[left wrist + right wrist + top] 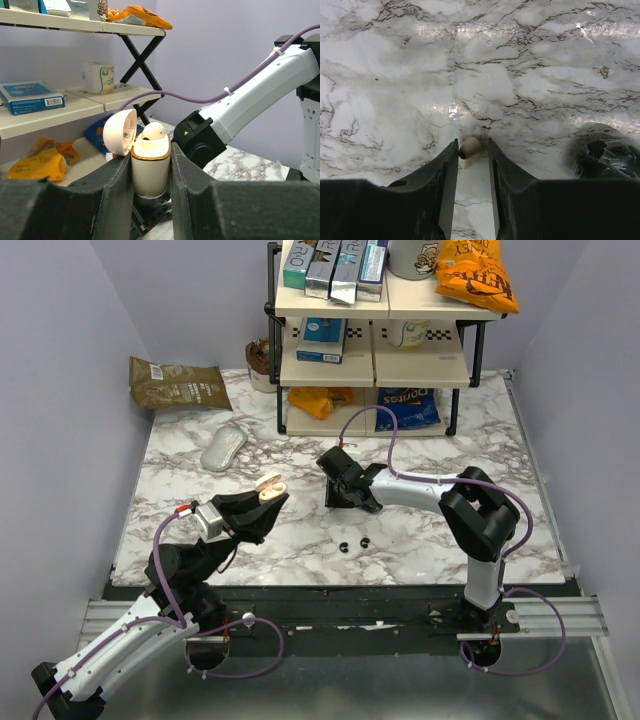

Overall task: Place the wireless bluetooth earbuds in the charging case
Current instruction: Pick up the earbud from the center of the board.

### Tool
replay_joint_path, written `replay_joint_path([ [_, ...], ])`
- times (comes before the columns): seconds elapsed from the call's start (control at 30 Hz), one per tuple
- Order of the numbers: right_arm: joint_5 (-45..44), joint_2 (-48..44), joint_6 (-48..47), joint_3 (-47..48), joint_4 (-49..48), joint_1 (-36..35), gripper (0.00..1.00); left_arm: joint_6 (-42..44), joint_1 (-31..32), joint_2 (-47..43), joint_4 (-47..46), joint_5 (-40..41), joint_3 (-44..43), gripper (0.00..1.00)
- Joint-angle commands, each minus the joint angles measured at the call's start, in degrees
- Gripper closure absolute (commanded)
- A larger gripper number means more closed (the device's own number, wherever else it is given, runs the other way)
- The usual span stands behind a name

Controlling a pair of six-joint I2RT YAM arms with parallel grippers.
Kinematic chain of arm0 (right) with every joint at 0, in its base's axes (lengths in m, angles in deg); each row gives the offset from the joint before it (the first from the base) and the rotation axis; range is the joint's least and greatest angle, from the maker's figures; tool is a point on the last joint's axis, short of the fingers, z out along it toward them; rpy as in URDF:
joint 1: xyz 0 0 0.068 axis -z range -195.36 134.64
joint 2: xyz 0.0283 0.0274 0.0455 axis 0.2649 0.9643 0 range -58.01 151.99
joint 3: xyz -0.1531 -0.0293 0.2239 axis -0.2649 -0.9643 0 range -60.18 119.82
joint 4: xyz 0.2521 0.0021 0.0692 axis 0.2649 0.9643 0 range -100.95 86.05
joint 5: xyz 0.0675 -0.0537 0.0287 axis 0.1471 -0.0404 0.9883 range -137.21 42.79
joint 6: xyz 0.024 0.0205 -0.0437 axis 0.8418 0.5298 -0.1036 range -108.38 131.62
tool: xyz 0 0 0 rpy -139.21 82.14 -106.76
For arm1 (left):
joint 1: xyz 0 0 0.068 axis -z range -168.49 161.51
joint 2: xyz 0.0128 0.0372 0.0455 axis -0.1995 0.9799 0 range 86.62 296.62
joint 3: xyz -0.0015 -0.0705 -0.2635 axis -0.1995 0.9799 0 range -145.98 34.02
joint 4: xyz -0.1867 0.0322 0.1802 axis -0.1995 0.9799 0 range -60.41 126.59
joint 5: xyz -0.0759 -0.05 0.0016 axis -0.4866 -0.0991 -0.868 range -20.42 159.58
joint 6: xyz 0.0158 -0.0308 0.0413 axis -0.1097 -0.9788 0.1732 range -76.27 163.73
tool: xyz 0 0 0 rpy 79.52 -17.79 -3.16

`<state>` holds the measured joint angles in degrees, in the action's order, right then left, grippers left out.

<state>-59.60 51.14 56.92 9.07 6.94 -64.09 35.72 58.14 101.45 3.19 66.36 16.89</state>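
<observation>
My left gripper [262, 502] is shut on a cream charging case [150, 167] with a gold rim and holds it upright above the table's left half. The case's lid [120, 132] is open, and one cream earbud [153, 131] sits in it. My right gripper [345, 498] is low over the marble at mid-table. Its fingers [449, 165] stand narrowly apart around a second cream earbud [469, 147] with a dark tip. That earbud lies on the table against the left finger, with a gap to the right one. Two tiny black round pieces [354, 543] lie on the table nearer the front.
A shelf rack [375, 350] with boxes and snack bags stands at the back. A brown bag [178, 383] lies at back left and a pale oval pod [223, 448] lies left of centre. A dark glossy object [605, 157] sits right of my right fingers.
</observation>
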Motion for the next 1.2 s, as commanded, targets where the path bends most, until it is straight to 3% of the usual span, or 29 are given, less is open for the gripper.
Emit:
replay_joint_path([
  [0.0,0.6,2.56,-2.49,-2.02,2.41,0.04,0.66,-0.43,0.3,-0.5,0.2,-0.03,-1.33,1.0],
  [0.33,-0.27,2.13,-7.33,-2.54,2.5,0.04,0.86,-0.69,0.3,-0.5,0.29,0.15,-1.24,1.0],
  [0.47,-1.76,0.73,-8.73,-2.72,2.59,0.13,0.99,-0.78,0.3,-0.15,0.29,0.15,-1.24,1.0],
  [0.8,-9.23,-10.96,-15.85,-4.39,-1.8,0.04,0.99,-0.87,0.3,2.74,-1.73,0.32,-1.86,1.0],
  [1.17,-14.24,-32.31,-30.33,-4.04,-9.44,-1.63,0.99,1.94,0.3,13.63,-10.33,-0.99,-5.28,1.0],
])
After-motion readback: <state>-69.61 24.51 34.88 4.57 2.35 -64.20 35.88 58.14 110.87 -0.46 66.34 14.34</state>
